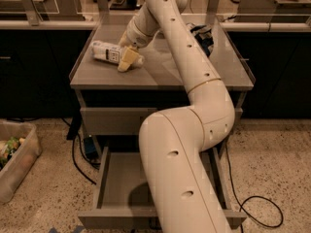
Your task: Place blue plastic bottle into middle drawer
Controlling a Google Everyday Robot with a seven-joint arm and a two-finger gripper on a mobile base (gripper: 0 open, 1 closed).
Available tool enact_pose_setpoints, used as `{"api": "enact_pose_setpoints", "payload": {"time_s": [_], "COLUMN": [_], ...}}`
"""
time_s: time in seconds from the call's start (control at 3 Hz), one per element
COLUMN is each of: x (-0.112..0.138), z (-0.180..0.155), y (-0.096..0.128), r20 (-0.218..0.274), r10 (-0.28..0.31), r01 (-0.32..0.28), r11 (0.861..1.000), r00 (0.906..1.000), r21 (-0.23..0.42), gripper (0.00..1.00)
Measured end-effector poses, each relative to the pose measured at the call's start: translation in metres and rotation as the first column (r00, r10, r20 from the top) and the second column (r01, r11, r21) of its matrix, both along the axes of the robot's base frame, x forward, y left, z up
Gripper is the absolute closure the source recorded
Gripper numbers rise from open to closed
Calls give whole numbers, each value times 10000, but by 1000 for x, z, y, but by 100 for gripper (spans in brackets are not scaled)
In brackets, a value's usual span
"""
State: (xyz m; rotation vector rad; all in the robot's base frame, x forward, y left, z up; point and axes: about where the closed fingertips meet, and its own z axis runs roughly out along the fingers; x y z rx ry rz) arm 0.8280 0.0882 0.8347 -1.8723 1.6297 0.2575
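The blue plastic bottle (108, 53) lies on its side on the grey table top (165, 74), toward the back left, its pale label with a dark panel facing up. My gripper (126, 59) reaches down at the bottle's right end and touches or covers that end. The cap sticks out to the right of the gripper's finger. The middle drawer (119, 186) is pulled open low at the front, a shallow grey tray; my arm hides its right half. It looks empty where I can see it.
A closed drawer with a flat grey front (112, 121) sits just under the table top. A dark blue bag (202, 34) lies at the table's back right behind my arm. A plastic bin (15, 160) stands on the floor at left. Cables (255, 210) trail at right.
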Motion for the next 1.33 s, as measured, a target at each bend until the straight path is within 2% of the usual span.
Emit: {"api": "enact_pose_setpoints", "payload": {"time_s": [0.67,1.0,1.33], "x": [0,-8,-31], "z": [0,12,62], "y": [0,6,3], "r20": [0,230,1113], "r10": [0,558,1674], "r01": [0,-563,-1725], "r11": [10000,9982,9843], "r00": [10000,9982,9796], "r21": [0,218,373], "gripper": [91,100,100]}}
